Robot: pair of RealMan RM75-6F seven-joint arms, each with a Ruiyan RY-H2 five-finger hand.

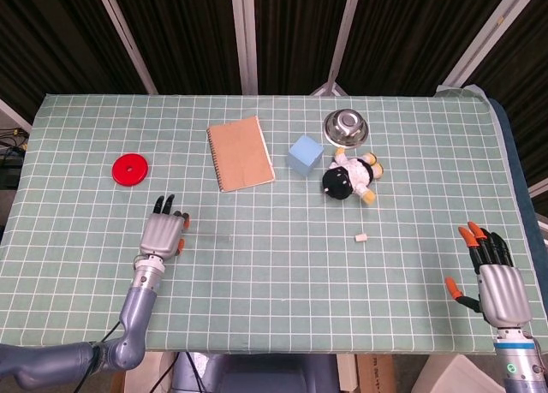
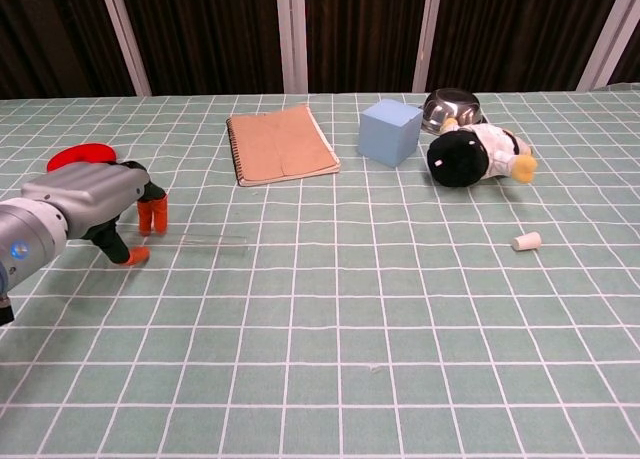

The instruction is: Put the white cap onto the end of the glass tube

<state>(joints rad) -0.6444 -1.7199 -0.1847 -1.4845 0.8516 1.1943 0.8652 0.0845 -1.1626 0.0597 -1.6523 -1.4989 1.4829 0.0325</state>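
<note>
A clear glass tube (image 2: pixel 205 241) lies flat on the green checked cloth, faint in the head view (image 1: pixel 208 236). My left hand (image 2: pixel 98 205) hovers at the tube's left end with its fingers (image 2: pixel 153 215) behind the tube and its thumb in front, apart and holding nothing; the head view shows the left hand (image 1: pixel 163 234) just left of the tube. The small white cap (image 2: pixel 526 241) lies on its side far to the right, below the plush toy, and also shows in the head view (image 1: pixel 360 237). My right hand (image 1: pixel 492 275) hovers open near the table's front right corner.
A red disc (image 1: pixel 130 169) lies behind the left hand. A brown notebook (image 1: pixel 241 152), a blue cube (image 1: pixel 305 155), a steel bowl (image 1: pixel 345 127) and a black-and-white plush toy (image 1: pixel 349 176) sit across the back half of the table.
</note>
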